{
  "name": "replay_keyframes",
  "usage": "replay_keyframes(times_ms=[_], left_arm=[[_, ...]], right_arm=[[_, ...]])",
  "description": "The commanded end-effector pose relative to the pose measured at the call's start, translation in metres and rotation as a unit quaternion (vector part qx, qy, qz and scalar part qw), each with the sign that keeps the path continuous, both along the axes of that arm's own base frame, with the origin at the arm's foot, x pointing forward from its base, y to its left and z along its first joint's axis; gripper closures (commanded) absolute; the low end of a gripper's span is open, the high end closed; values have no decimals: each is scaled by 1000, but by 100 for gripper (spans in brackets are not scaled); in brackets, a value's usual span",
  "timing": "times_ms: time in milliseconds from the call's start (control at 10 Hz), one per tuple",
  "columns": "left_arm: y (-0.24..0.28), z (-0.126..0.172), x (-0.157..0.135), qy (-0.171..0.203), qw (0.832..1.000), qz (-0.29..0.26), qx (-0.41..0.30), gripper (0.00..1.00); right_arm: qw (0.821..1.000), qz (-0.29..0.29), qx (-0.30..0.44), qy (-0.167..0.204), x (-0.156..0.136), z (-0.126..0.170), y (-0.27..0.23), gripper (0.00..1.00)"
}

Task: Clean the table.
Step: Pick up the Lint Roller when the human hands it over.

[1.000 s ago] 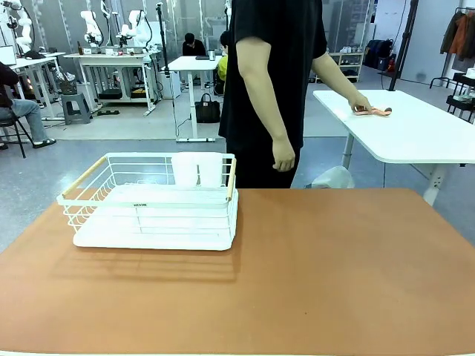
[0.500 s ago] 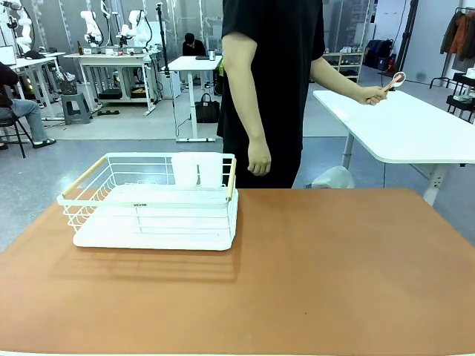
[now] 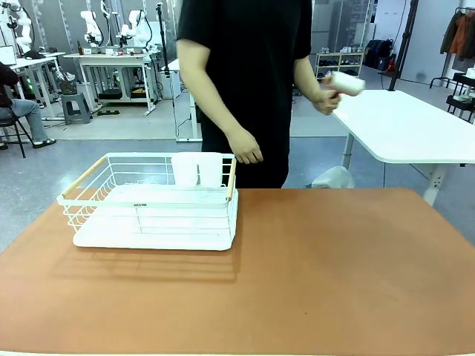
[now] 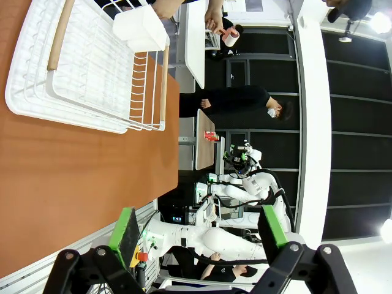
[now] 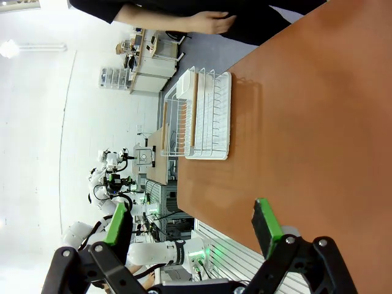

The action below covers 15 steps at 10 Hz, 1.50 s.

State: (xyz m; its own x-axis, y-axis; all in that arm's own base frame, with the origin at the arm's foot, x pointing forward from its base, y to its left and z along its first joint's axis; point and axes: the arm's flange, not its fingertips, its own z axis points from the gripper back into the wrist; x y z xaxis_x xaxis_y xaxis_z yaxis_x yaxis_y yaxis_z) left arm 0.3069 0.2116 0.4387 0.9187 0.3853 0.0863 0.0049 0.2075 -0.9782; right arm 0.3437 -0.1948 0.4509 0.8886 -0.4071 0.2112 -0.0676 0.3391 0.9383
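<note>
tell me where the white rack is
Front view: the white wire rack sits on the left half of the terracotta table, near its far edge, by the person's lowered hand.

The table (image 3: 334, 267) lies open right of the wire rack (image 3: 152, 204); a person (image 3: 245, 81) stands seemingly just behind its far edge.

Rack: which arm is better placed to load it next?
Probably left. The rack sits on the table's left half, close ahead of the open left gripper; from the open right gripper it lies farther off across the table.
</note>
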Motion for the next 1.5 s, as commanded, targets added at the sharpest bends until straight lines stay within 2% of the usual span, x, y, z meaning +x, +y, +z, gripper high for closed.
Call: replay_keyframes(times_ms=[0,1400], left_arm=[[1,1,-4,-7,1000,-5,-3,0],[1,1,-4,-7,1000,-5,-3,0]], right_arm=[[1000,-2,6,0,-4,1,3,0],[1000,-2,6,0,-4,1,3,0]])
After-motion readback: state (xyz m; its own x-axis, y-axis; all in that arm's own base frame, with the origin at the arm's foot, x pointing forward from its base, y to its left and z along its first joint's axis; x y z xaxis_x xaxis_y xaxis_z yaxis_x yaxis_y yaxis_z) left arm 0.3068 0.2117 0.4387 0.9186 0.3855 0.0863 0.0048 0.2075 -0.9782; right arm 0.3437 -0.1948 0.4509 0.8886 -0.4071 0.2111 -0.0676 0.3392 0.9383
